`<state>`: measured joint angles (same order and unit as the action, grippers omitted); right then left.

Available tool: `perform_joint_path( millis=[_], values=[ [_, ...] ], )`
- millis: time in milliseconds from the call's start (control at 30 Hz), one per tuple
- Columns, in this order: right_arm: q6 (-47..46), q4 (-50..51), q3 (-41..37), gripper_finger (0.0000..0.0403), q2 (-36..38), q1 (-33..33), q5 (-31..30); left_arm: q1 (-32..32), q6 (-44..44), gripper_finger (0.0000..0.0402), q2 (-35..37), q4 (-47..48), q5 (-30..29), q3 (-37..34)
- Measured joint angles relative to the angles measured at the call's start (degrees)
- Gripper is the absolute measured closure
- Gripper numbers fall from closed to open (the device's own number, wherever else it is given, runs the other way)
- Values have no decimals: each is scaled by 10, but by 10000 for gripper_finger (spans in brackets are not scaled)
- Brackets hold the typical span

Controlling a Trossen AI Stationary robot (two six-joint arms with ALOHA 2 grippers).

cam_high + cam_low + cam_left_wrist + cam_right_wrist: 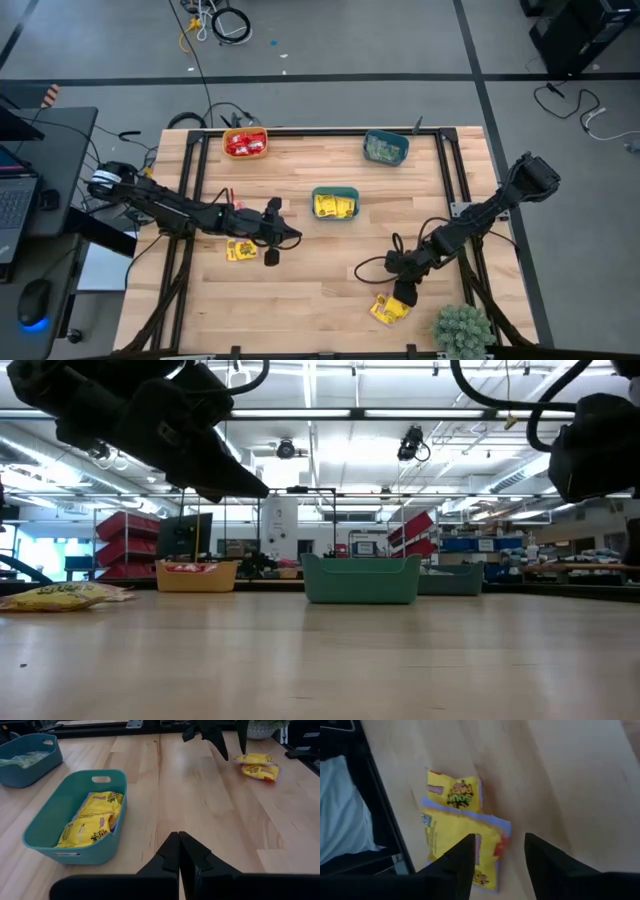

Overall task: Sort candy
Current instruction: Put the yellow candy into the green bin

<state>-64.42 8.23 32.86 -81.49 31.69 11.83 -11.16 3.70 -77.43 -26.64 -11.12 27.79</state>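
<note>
Right gripper (495, 862) hovers with fingers partly open over two yellow candy packets (460, 827) near the table edge, left gripper (179, 851) pinched closed, empty, beside the teal bowl (42, 832).

Green and black lettering shows on the yellow packet (454, 794) under the right gripper, too warped to read for sure; dark print on the yellow packets (92, 817) in the teal bowl (37, 830) is illegible
</note>
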Motion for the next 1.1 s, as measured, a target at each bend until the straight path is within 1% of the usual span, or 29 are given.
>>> perform_joint_path(
  millis=[133,233,300,400,467,600,633,700,833,967,1033,1100],
  values=[
    [-2,-21,-5,269,-12,2,-2,0,0,400,0,12,0,0],
    [-1,-65,-5,278,-48,5,3,0,3,400,0,15,-1,0],
    [6,-90,-4,279,-71,4,20,-1,6,400,0,15,-3,0],
    [17,-82,7,288,-87,4,25,-2,8,400,0,17,-7,0],
    [36,-68,15,309,-86,4,25,-2,10,400,0,17,-8,0],
    [77,-43,38,384,-67,1,18,-2,11,400,0,17,-10,0],
    [90,-39,48,393,-60,0,13,-2,11,400,0,17,-10,0],
    [107,-29,66,393,-48,-6,6,-2,11,400,0,17,-13,0],
    [158,26,108,401,-30,-26,-26,-2,11,400,0,17,-15,0],
    [217,88,169,402,-23,-66,-49,-2,11,400,0,17,-15,0],
    [241,118,193,400,-23,-77,-49,-2,11,400,0,18,-15,0],
    [251,147,207,392,-22,-76,-33,-2,11,400,0,23,-15,0]
  ],
)
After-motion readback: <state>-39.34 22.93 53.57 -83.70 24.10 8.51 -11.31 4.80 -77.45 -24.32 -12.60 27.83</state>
